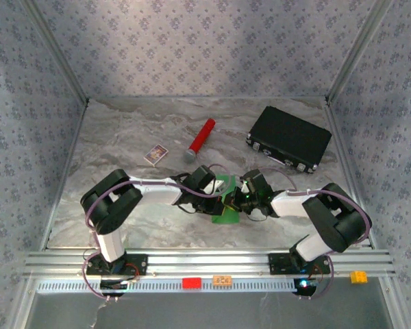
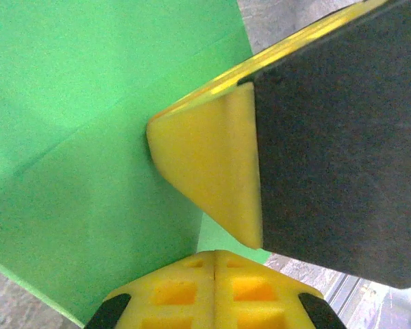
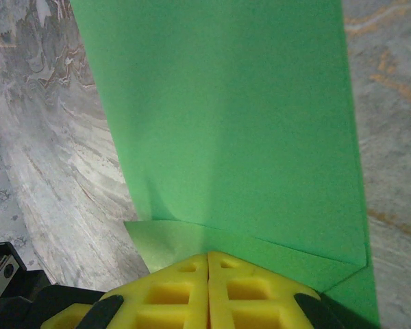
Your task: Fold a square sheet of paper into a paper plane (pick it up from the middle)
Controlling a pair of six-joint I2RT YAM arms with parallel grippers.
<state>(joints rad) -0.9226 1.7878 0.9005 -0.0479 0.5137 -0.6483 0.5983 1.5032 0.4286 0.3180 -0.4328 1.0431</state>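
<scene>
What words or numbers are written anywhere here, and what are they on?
No text here is clear enough to quote.
Small printed card: print too small to read.
Orange label on the front rail: marks too blurred to read.
Green paper: plain, no writing.

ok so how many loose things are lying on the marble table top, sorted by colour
green: 1, the thin bright green sheet of paper
red: 1, the red cylinder with a grey end
black: 1, the flat black rectangular case
pale with print: 1, the small printed card
total: 4
</scene>
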